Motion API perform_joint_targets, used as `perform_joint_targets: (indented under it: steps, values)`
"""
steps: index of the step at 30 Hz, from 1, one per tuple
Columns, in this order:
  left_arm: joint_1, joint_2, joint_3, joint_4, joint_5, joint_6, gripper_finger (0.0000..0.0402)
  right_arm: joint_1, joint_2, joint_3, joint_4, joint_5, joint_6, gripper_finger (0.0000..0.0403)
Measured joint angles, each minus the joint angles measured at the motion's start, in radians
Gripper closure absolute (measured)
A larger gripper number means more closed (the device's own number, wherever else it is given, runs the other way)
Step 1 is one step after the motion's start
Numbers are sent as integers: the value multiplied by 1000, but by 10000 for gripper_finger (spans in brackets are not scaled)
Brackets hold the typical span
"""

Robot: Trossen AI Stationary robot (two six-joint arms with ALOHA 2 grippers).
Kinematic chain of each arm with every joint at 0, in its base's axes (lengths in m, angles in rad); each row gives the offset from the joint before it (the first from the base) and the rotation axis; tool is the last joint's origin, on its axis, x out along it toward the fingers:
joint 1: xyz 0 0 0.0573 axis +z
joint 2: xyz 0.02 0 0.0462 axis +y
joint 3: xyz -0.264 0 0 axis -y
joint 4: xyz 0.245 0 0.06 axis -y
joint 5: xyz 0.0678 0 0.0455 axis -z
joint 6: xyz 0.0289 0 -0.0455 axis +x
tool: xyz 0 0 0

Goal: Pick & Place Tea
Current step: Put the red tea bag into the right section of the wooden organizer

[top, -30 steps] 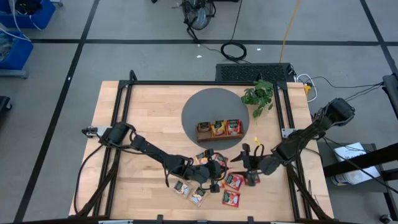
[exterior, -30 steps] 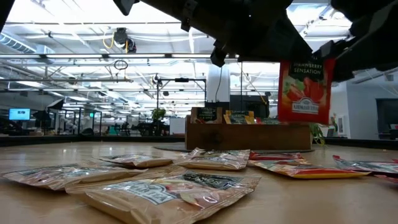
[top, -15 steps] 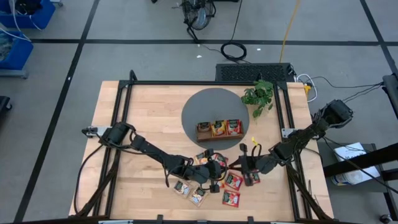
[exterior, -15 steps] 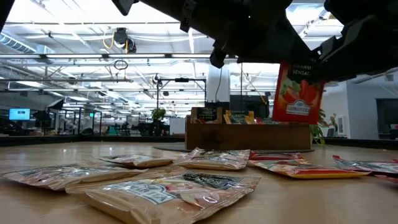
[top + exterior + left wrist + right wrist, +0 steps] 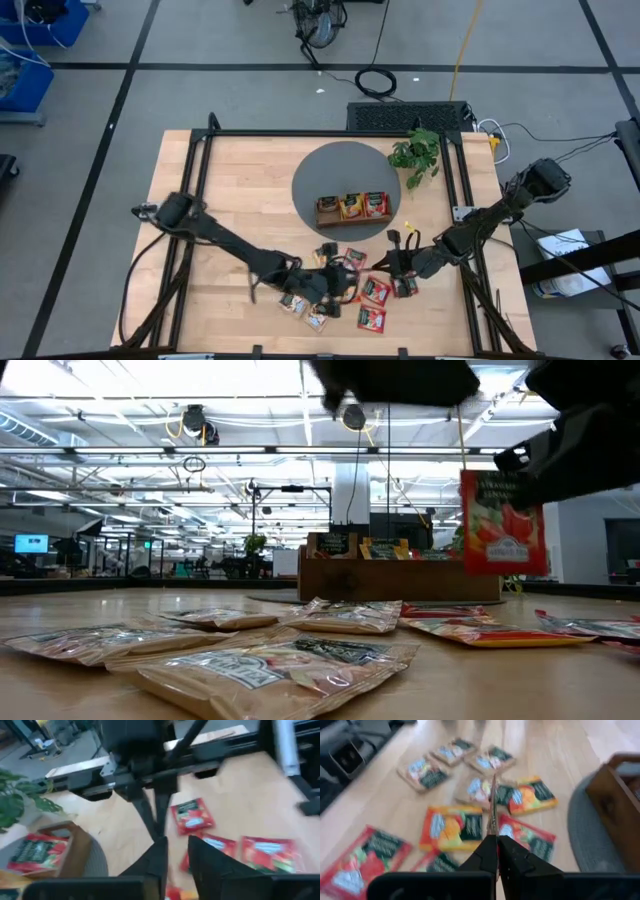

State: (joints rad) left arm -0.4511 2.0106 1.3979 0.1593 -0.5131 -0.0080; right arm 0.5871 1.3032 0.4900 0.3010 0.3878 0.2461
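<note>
Red tea packet (image 5: 503, 523) hangs edge-pinched in my right pincer (image 5: 493, 840); left pincer (image 5: 176, 851) slightly parted, empty — thin hold, may slip

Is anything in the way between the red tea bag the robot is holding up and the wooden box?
Nothing visible is. The right gripper holds the red tea packet in the air, and only bare table and grey mat lie before the wooden tray.

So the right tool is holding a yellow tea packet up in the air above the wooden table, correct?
Not quite: the flat tea packet pinched in the right tool is red, not yellow, as the low view shows. It does hang in the air above the light wooden table.
</note>
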Motion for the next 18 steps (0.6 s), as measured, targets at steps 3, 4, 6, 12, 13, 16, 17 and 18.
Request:
perform_joint_targets:
  steps: [3, 4, 6, 12, 13, 16, 17, 18]
  values:
    - [-40, -53, 3, -127, -2, -71, 300, -22, -102, 0, -123, 0, -13, 402]
    - [-56, -58, 2, -168, -2, -98, 297, -37, -147, 4, -178, 1, -22, 402]
    - [-84, -55, -1, -207, -5, -139, 298, -76, -250, 15, -298, 1, -42, 402]
    - [-156, 5, -64, -56, -8, -122, 336, -274, -498, 42, -559, -104, -202, 402]
    - [-161, 19, -79, -15, -3, -109, 348, -318, -518, 45, -565, -132, -208, 402]
    - [-164, 54, -112, 97, 24, -82, 389, -464, -548, 46, -580, -228, -227, 402]
    - [-163, 58, -118, 104, 24, -81, 394, -511, -545, 46, -580, -274, -245, 402]
    - [-158, 66, -118, 117, 29, -83, 394, -561, -538, 47, -582, -318, -265, 402]
